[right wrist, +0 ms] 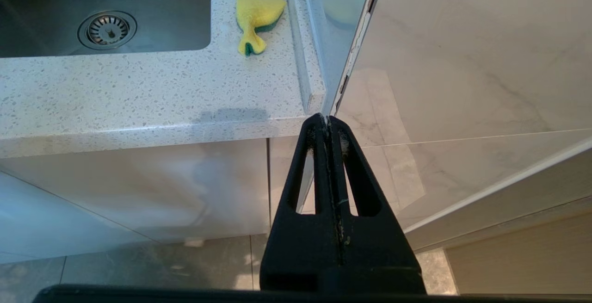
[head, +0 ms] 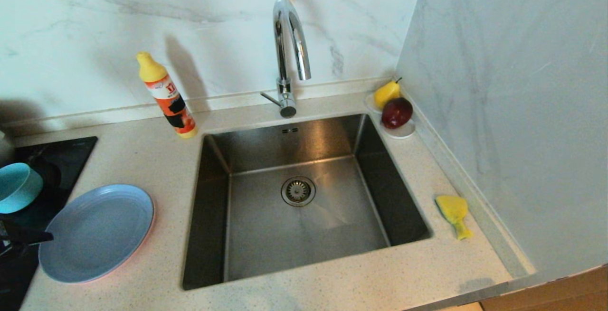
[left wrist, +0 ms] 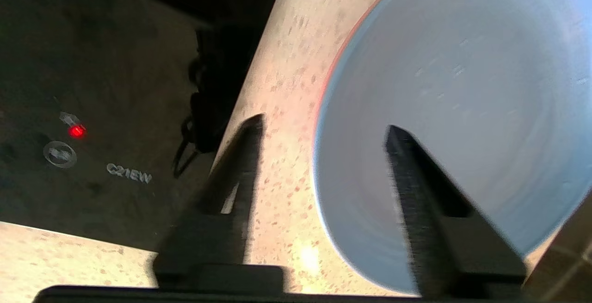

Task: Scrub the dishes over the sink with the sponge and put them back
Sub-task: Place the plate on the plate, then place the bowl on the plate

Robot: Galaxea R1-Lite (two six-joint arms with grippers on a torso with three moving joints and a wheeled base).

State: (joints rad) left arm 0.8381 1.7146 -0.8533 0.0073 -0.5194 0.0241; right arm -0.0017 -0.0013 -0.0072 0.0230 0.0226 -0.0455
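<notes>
White marble-look wall panels [head: 204, 21] with grey veins rise behind the speckled beige counter [head: 156, 159] at twelve o'clock, and a second panel [head: 513, 111] closes the corner at three o'clock. A black cooktop [head: 61, 159] is set into the counter at nine o'clock. Glossy white cabinet fronts [right wrist: 138, 187] hang below, over grey floor tiles [right wrist: 152, 266].

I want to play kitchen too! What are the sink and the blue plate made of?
The sink looks like brushed steel: grey, with a soft streaky shine. The blue plate is probably plastic, being smooth and matte with a thin rim, though glazed ceramic can't be ruled out.
</notes>
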